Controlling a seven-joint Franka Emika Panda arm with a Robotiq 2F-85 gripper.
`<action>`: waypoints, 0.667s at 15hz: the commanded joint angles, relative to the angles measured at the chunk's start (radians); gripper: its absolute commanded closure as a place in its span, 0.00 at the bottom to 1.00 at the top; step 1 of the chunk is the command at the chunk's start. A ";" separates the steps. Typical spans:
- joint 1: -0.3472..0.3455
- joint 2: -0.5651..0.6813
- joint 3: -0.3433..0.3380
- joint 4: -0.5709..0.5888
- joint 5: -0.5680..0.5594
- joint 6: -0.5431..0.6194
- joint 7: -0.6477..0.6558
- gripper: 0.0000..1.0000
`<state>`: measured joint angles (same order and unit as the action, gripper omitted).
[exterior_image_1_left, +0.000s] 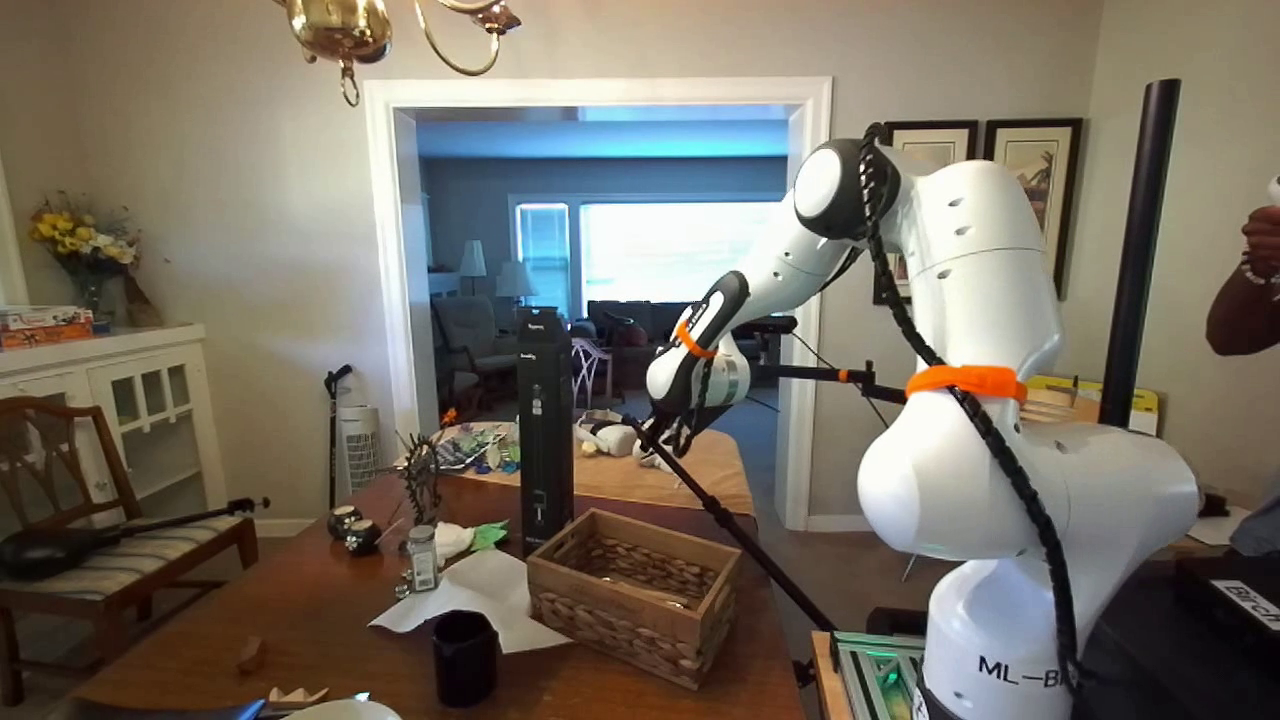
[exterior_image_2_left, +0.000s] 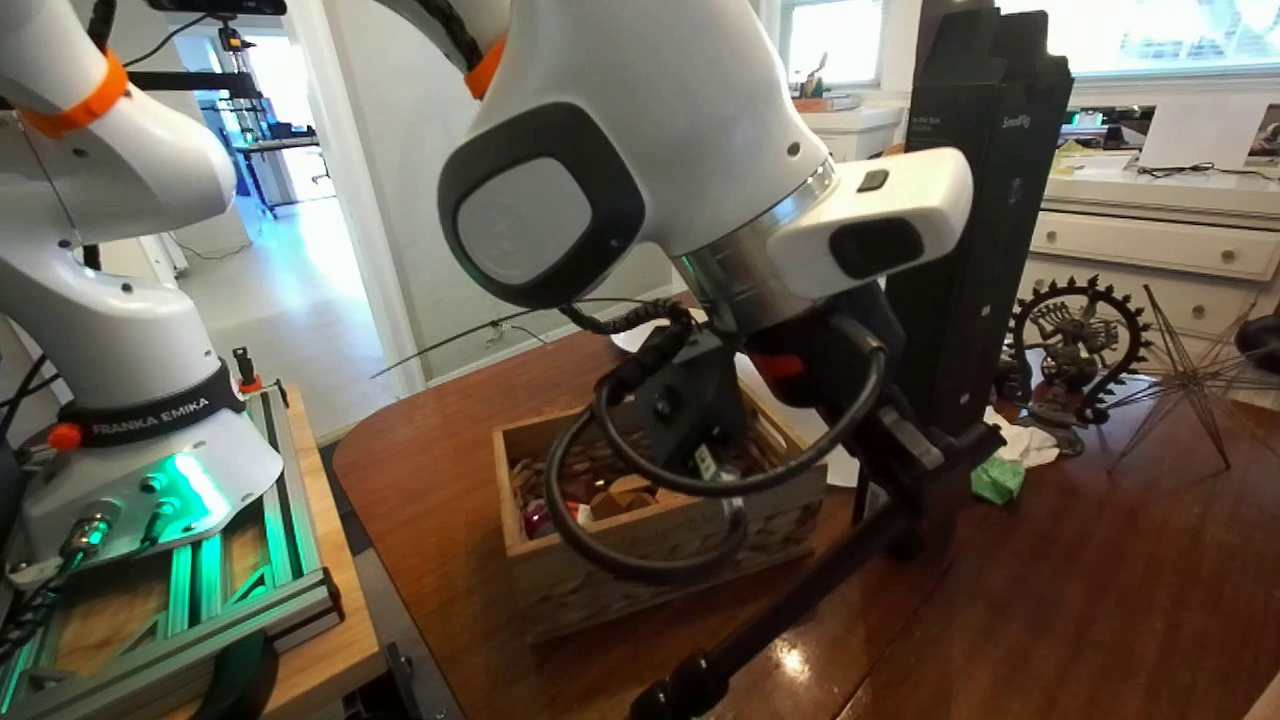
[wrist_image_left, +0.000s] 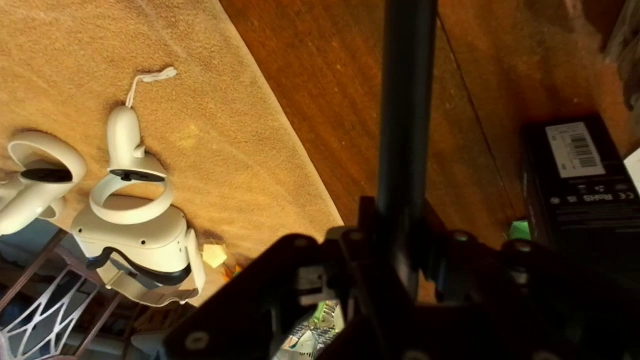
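A slim, straight black pole (exterior_image_2_left: 790, 603) with a thicker collar (exterior_image_2_left: 697, 681) along its shaft is being gripped near its upper end and is leaning well off upright. In both exterior views it is slanting downward past the woven basket (exterior_image_1_left: 620, 625), running outside the basket's long side.

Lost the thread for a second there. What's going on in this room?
The pincer of the white jointed robot arm is gripping a long slender black pole near its upper end. In both exterior views the pole slants downward from the pincer; whether its far end rests on anything isn't clear. A rectangular wood-framed woven basket, with small items inside, stands on the brown wooden table, near a tall black cardboard box.
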<state>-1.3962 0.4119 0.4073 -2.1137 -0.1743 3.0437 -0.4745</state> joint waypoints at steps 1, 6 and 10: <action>-0.138 -0.054 0.132 -0.015 0.068 -0.091 -0.078 0.94; -0.292 -0.093 0.269 -0.021 0.141 -0.139 -0.171 0.94; -0.430 -0.113 0.406 -0.018 0.231 -0.129 -0.264 0.94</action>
<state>-1.7247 0.3392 0.7112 -2.1166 -0.0231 2.9386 -0.6651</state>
